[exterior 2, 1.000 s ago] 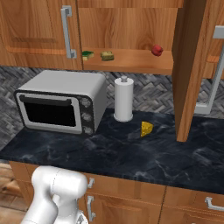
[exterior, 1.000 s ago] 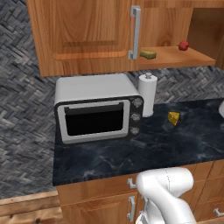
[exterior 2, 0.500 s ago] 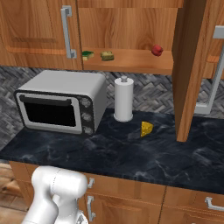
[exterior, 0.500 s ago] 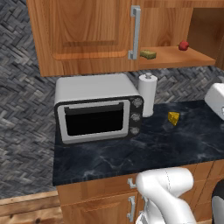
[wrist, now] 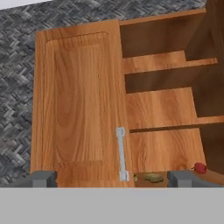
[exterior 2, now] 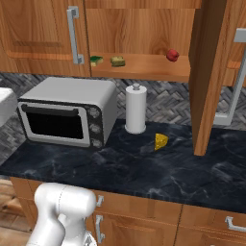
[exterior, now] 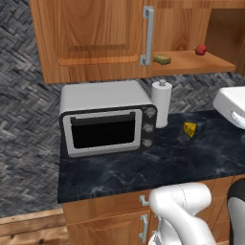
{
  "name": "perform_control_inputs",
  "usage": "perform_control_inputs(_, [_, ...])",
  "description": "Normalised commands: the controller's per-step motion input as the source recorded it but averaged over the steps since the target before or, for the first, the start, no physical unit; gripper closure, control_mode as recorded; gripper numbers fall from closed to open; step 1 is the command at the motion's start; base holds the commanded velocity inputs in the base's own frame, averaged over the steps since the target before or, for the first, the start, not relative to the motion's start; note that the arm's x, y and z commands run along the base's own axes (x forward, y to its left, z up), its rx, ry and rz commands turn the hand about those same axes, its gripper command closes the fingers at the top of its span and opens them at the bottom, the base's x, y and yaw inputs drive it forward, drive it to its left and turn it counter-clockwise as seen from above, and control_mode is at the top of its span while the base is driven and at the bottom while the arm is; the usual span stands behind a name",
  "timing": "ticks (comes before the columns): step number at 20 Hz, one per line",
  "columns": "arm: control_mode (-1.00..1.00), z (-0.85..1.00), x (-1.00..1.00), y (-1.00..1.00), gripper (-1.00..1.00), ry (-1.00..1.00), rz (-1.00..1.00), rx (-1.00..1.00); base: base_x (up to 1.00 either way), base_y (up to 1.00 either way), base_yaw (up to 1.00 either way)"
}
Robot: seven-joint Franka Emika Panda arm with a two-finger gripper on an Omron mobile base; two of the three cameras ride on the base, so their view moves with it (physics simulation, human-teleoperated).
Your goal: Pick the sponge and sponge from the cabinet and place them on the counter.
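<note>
1. Olive-yellow all over, one sponge (exterior 2: 117, 61) lies on the lower shelf of the cabinet (exterior 2: 144, 67); the green-topped sponge (exterior 2: 96, 60) sits just beside it, close to the closed door's edge. In the left base view the olive block (exterior: 162, 60) shows past the door handle (exterior: 148, 36).
2. Both blocks look light, soft and squashy, so a grip should compress them a little; they are unlikely to slip or break. Taking each across its short sides, from the front, seems the sensible hold.
3. The gripper (wrist: 111, 178) is spread wide and carries nothing, with the shelf well ahead of its finger tips (wrist: 43, 178); the olive sponge (wrist: 153, 177) appears low between them.
4. A small red fruit (exterior 2: 172, 55) rests further along the same shelf, well apart from the sponges.
5. Below, the counter (exterior 2: 144, 168) is a dark marbled slab carrying a microwave (exterior 2: 67, 117), a paper towel roll (exterior 2: 136, 109) and a cheese wedge (exterior 2: 161, 141). Bare slab in front of these looks like enough room for both blocks.
6. The open door (exterior 2: 209, 77) stands out on the right, so the reach may need care there.
</note>
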Motion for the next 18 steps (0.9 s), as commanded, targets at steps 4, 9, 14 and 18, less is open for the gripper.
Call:
perform_control_inputs(4, [-1.00,0.00,0.19,0.10,-1.00,-0.12,0.00,-0.14,0.00,0.00,0.00])
perform_control_inputs(9, [-1.00,-0.01,0.23,0.09,-1.00,-0.07,-0.07,-0.09,0.00,0.00,0.00])
perform_control_inputs(14, [-1.00,0.00,0.39,0.00,-1.00,0.04,-0.13,-0.01,0.00,0.00,0.00])
perform_control_inputs(18, [-1.00,0.00,0.43,0.00,-1.00,0.11,-0.03,0.00,0.00,0.00,0.00])
